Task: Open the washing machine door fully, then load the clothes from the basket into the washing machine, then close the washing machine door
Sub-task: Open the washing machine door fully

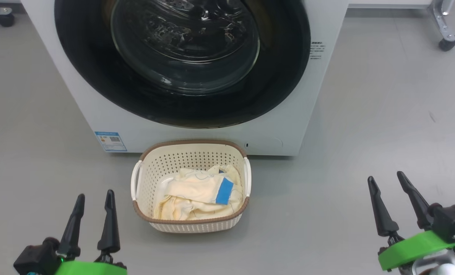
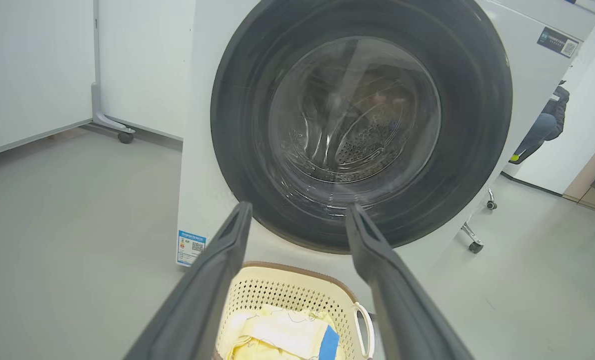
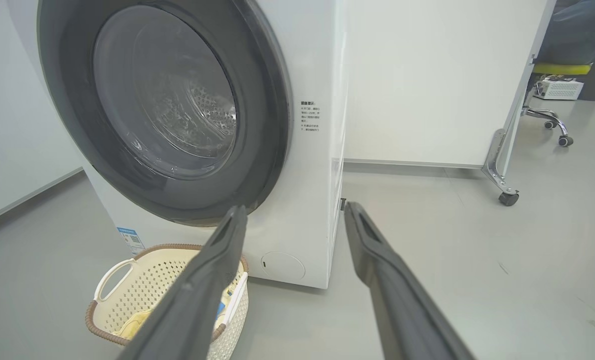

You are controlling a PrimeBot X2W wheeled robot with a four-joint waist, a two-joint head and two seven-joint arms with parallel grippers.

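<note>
Grey floor (image 1: 384, 114) carries the basket (image 1: 192, 159) of clothes (image 1: 193, 191) between left jaws and right jaws, both spread empty; washing machine door (image 1: 93, 76) shut beyond them

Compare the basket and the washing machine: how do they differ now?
The washing machine is big and white; the basket is small and cream with a brown rim. The washing machine is closed by its door; the basket is open on top and holds the clothes. Both stand on the grey floor.
</note>
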